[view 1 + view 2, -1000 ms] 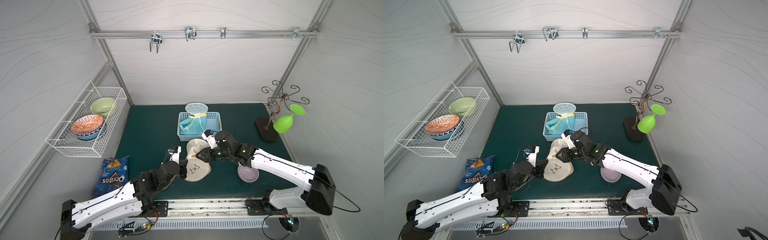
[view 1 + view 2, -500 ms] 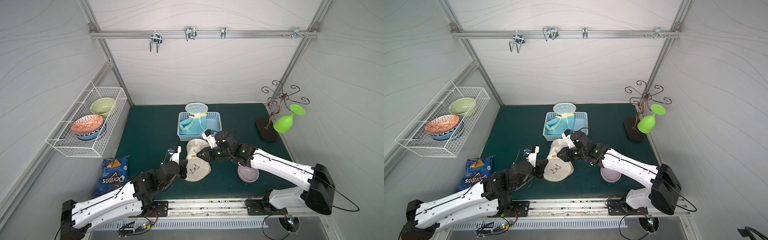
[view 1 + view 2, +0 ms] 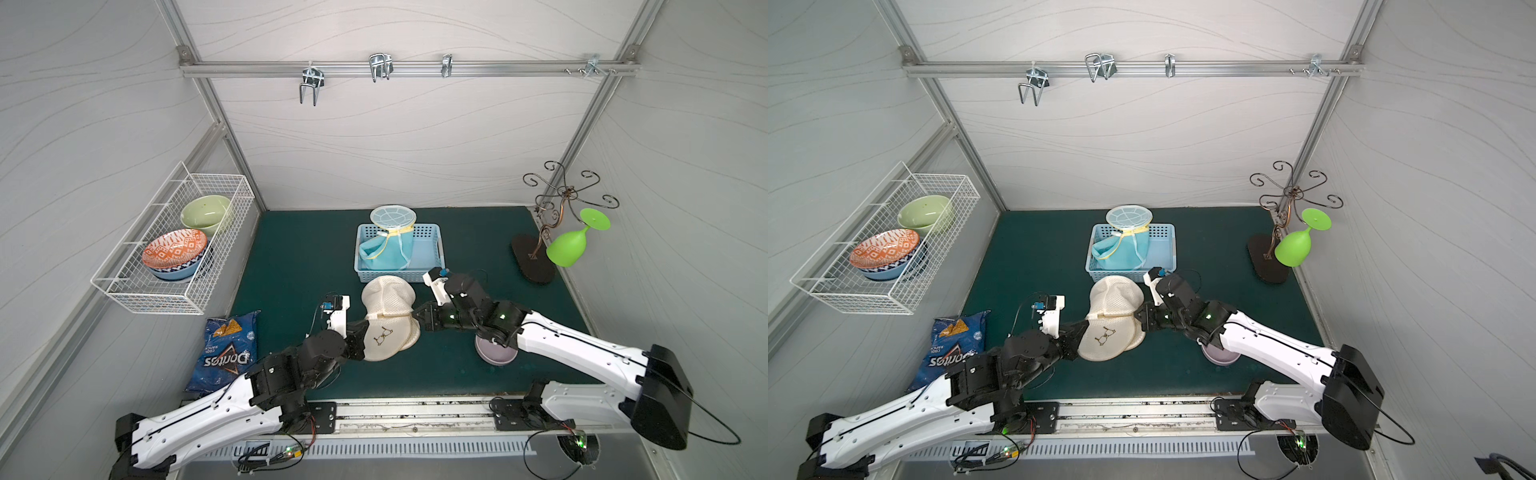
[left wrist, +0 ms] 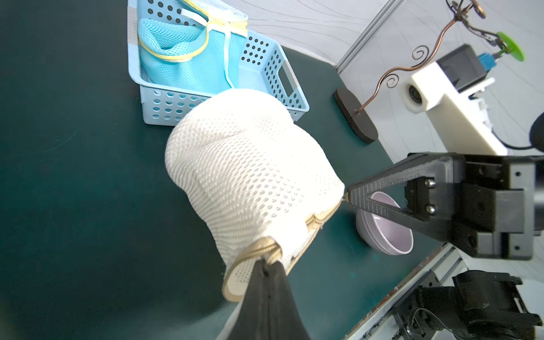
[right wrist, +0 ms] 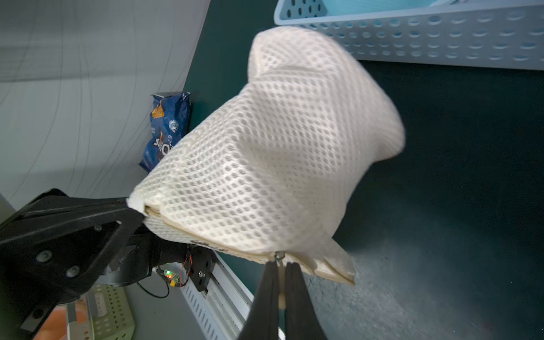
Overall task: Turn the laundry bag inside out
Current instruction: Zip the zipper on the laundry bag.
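Laundry bag [image 3: 388,309]: cream mesh, near the middle of the desk [image 3: 299,257], just in front of the blue basket [image 3: 399,272]. It is spanned between the two grippers, and its rounded closed end bulges toward the basket.
Left gripper [image 4: 266,266]: jaws pressed together on the tan zip edge at the bag's left side.
Right gripper [image 5: 281,263]: jaws drawn in to a narrow slit, pinching the opposite side of that edge at a small metal ring.
Zip edge: runs between the two grips; below it on the near side sits a flat panel with a dark line drawing.
Basket contents: light-blue mesh bag [image 3: 386,249] with yellow trim.
Purple bowl [image 3: 496,357]: on the desk under the right arm, to the right of the laundry bag and apart from it.
Chip bag [image 3: 226,353]: blue, at the desk's front left, well apart.
Wire rack [image 3: 166,297]: on the left wall, holding a green bowl [image 3: 205,210] and an orange-patterned bowl [image 3: 174,249].
Scrolled stand [image 3: 534,257]: far right, with a green glass [image 3: 565,249] hanging tilted from it.
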Controlling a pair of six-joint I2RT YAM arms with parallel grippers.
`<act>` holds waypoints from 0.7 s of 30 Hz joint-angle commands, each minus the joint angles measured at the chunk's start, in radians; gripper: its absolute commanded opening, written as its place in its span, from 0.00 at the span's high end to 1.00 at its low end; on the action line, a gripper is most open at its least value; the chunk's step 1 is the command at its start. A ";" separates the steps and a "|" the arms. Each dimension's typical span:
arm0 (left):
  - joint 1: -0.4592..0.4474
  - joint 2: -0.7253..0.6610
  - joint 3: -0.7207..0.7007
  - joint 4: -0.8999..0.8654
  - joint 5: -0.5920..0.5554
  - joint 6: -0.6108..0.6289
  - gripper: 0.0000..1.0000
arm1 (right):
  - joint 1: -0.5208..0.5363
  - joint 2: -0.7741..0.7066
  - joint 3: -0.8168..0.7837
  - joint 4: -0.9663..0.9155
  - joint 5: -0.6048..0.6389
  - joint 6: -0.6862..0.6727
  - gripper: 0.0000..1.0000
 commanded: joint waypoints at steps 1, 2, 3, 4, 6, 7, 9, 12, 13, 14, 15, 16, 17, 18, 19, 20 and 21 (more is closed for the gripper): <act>0.022 -0.027 -0.011 0.006 -0.008 -0.029 1.00 | -0.045 -0.059 -0.050 -0.055 0.087 0.014 1.00; 0.029 -0.013 -0.005 0.006 0.028 -0.007 1.00 | -0.056 -0.056 -0.044 -0.046 0.041 -0.007 1.00; 0.034 0.019 0.015 0.004 0.083 0.033 1.00 | -0.060 -0.043 -0.015 -0.057 0.004 -0.045 1.00; 0.035 0.056 0.047 -0.009 0.130 0.077 0.76 | -0.059 -0.023 0.026 -0.076 -0.038 -0.081 1.00; 0.034 0.133 0.138 -0.082 0.175 0.146 0.65 | -0.059 0.016 0.109 -0.140 -0.075 -0.139 1.00; 0.031 0.154 0.175 -0.106 0.188 0.178 0.61 | -0.060 0.033 0.142 -0.160 -0.092 -0.164 1.00; 0.022 0.167 0.233 -0.131 0.197 0.229 0.51 | -0.061 0.063 0.212 -0.230 -0.099 -0.228 1.00; 0.016 0.184 0.298 -0.125 0.211 0.320 0.47 | -0.062 0.092 0.275 -0.283 -0.132 -0.293 1.00; 0.012 0.216 0.324 -0.134 0.204 0.348 0.47 | -0.064 0.098 0.290 -0.294 -0.143 -0.305 1.00; 0.002 0.247 0.343 -0.142 0.189 0.365 0.46 | -0.064 0.101 0.298 -0.297 -0.144 -0.306 1.00; -0.015 0.283 0.355 -0.136 0.182 0.388 0.47 | -0.064 0.104 0.299 -0.290 -0.154 -0.304 1.00; -0.041 0.314 0.356 -0.111 0.154 0.407 0.47 | -0.063 0.107 0.304 -0.288 -0.168 -0.303 1.00; -0.067 0.341 0.352 -0.085 0.123 0.416 0.47 | -0.064 0.110 0.306 -0.284 -0.174 -0.290 1.00; -0.082 0.369 0.348 -0.052 0.119 0.424 0.47 | -0.064 0.113 0.304 -0.270 -0.182 -0.277 1.00; -0.084 0.397 0.345 -0.025 0.117 0.416 0.47 | -0.064 0.113 0.299 -0.260 -0.190 -0.259 1.00; -0.084 0.416 0.342 -0.004 0.109 0.401 0.47 | -0.063 0.112 0.296 -0.248 -0.195 -0.243 1.00; -0.084 0.431 0.339 0.017 0.103 0.382 0.48 | -0.064 0.108 0.289 -0.237 -0.200 -0.218 1.00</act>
